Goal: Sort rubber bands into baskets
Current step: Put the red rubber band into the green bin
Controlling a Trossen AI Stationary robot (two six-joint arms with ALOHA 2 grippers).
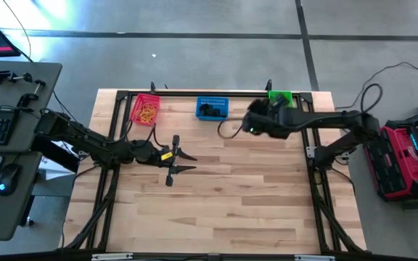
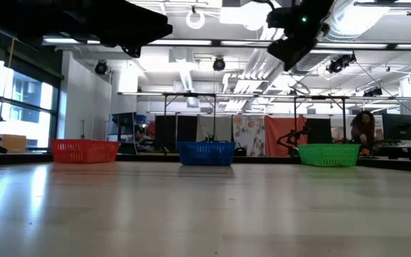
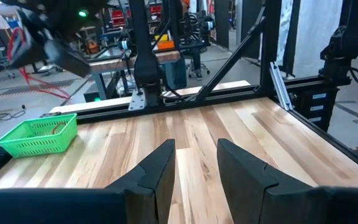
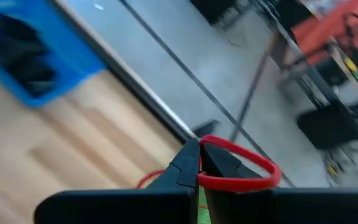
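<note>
While the left gripper (image 1: 182,160) hangs over bare wood near table centre with its fingers (image 3: 160,171) spread and nothing between them, the three baskets sit in a row along the 12 o'clock edge: red basket (image 1: 145,109) full of yellow-tan bands (image 1: 147,112), blue basket (image 1: 212,108) holding black bands (image 1: 209,112), green basket (image 1: 281,97) furthest right. The right gripper (image 4: 199,163) is up at about 1 o'clock beside the green basket, jaws pressed together, pinching a red band (image 4: 238,168).
</note>
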